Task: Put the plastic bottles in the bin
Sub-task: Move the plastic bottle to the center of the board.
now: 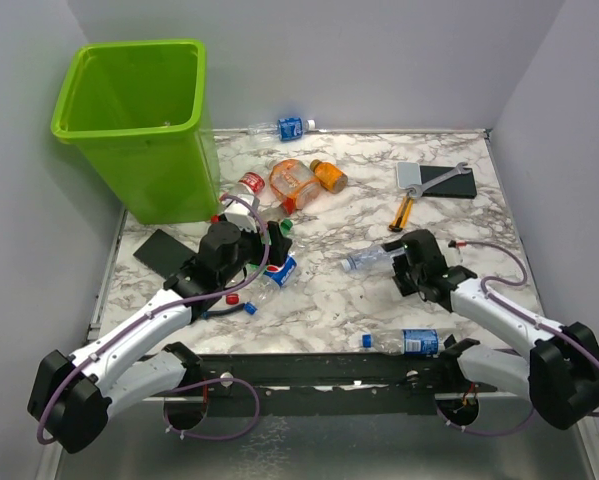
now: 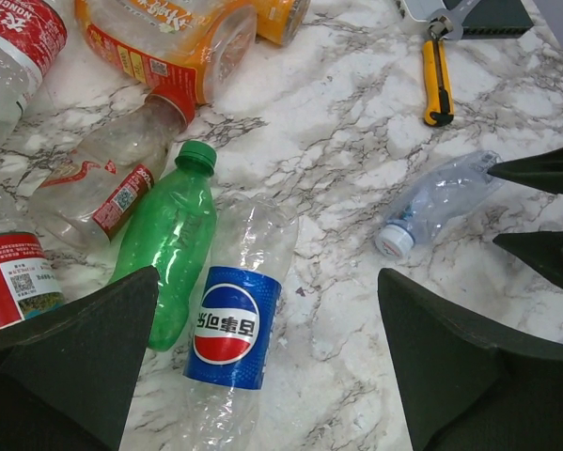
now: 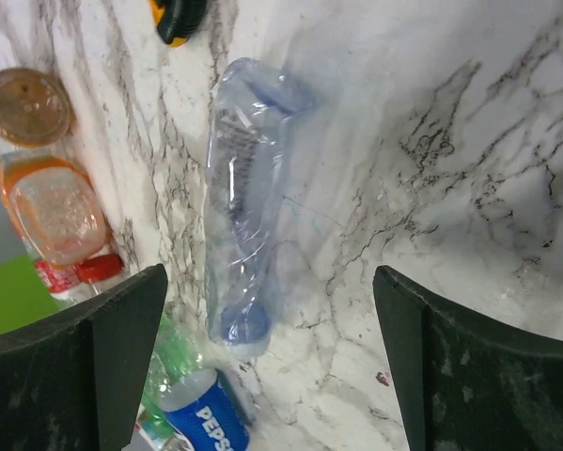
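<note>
The lime-green bin [image 1: 129, 120] stands at the back left. Plastic bottles lie scattered on the marble table. My left gripper [image 2: 267, 282] is open just above a clear Pepsi-labelled bottle [image 2: 229, 324], with a green bottle [image 2: 173, 249] beside it. My right gripper [image 3: 270, 277] is open over a crushed clear bottle [image 3: 248, 207], which lies on the table touching neither finger. In the top view this bottle [image 1: 367, 260] points left from the right gripper [image 1: 404, 262]. Orange bottles [image 1: 297, 180] lie near the bin, one blue-labelled bottle [image 1: 404, 342] near the front edge, another [image 1: 284, 128] at the back wall.
A yellow-handled tool [image 1: 401, 212], a wrench [image 1: 449, 172] and a black pad [image 1: 449, 183] lie at the back right. Another black pad [image 1: 164, 250] lies left of my left arm. Grey walls close the table on three sides.
</note>
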`<control>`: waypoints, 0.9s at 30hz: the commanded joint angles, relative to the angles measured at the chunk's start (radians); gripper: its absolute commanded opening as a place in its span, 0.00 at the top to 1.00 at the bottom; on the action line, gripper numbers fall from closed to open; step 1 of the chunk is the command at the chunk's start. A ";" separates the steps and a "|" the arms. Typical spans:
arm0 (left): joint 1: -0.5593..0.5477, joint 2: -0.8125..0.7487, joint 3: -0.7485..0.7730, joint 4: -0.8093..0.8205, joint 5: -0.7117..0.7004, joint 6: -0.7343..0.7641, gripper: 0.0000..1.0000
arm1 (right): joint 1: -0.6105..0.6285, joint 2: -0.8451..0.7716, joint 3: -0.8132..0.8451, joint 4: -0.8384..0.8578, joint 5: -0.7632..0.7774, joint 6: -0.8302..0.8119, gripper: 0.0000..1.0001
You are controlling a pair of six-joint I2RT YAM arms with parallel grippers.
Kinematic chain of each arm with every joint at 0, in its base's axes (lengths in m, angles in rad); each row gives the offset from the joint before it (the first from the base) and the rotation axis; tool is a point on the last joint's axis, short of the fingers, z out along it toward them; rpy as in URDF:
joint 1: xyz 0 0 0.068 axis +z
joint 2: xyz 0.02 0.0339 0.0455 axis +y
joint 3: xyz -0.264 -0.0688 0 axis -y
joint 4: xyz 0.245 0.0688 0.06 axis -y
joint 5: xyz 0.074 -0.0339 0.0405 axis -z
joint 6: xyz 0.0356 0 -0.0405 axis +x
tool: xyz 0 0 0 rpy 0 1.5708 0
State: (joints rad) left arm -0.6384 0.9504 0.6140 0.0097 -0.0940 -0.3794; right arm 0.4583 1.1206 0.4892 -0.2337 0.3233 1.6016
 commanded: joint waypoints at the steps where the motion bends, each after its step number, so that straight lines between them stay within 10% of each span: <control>1: -0.016 -0.005 -0.001 -0.008 -0.042 0.027 0.01 | 0.003 -0.075 0.106 -0.104 0.005 -0.322 0.05; 11: -0.133 0.103 0.019 0.029 0.093 -0.263 0.22 | -0.102 0.096 0.263 0.083 -0.082 -0.898 0.36; 18: -0.370 0.216 0.021 0.158 -0.006 -0.330 0.36 | -0.118 0.399 0.405 0.134 -0.068 -0.991 0.42; 27: -0.429 0.622 0.148 0.273 0.052 -0.298 0.65 | -0.120 0.401 0.284 0.105 -0.084 -0.942 0.42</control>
State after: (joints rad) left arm -1.0618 1.4036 0.6853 0.2153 -0.0700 -0.6815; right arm 0.3447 1.5463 0.8318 -0.1078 0.2512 0.6540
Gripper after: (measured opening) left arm 0.446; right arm 0.576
